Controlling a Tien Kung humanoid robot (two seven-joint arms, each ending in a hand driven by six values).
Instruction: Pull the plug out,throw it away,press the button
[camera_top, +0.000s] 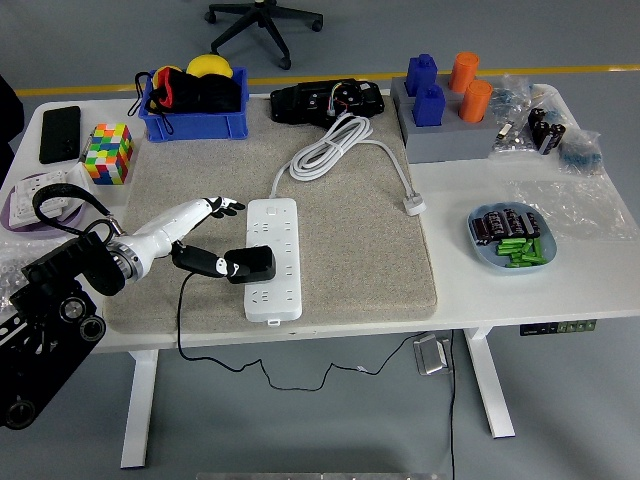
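A white power strip (273, 235) lies lengthwise on a grey mat (350, 250). A black plug adapter (258, 264) sits in the strip's lower half. Its thin black cord (181, 320) hangs over the table's front edge. My left hand (212, 238) reaches in from the left, right beside the plug. Its white fingers (218, 208) stretch out toward the strip's upper left edge, above the plug. Its black thumb (208, 264) lies against the plug's left side. The hand is spread, not closed around the plug. The right arm is out of view.
The strip's white cable (325, 150) coils at the mat's back and ends at a plug (414, 207). A blue bin (193, 105), a colour cube (109, 152), a phone (60, 133), a grey block holder (447, 125) and a blue dish of batteries (511, 240) stand around.
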